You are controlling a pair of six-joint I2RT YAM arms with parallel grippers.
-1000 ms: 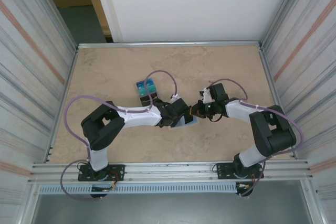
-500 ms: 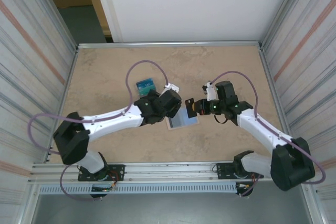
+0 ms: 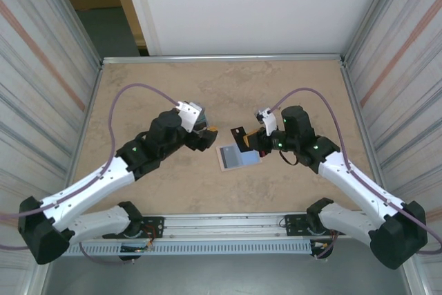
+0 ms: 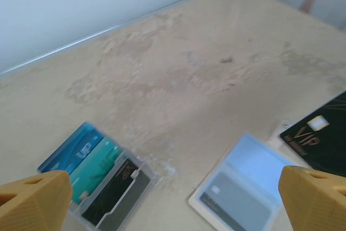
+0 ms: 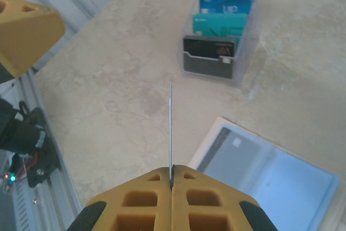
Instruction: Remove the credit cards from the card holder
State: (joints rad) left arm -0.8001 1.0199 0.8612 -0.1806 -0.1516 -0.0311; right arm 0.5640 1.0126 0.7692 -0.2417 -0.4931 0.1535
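Plastic, judged stiff, light and slick, the card is clamped flatwise at lower centre by the right gripper (left gripper gaping, empty).

Beige table, open card holder (blue lining up), clear card tray

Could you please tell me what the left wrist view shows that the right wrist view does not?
Left wrist: the gold-lettered face of the black card and the white back wall. Right wrist: that card edge-on, pinched in the shut right gripper. Both: the open card holder and the clear tray of cards.
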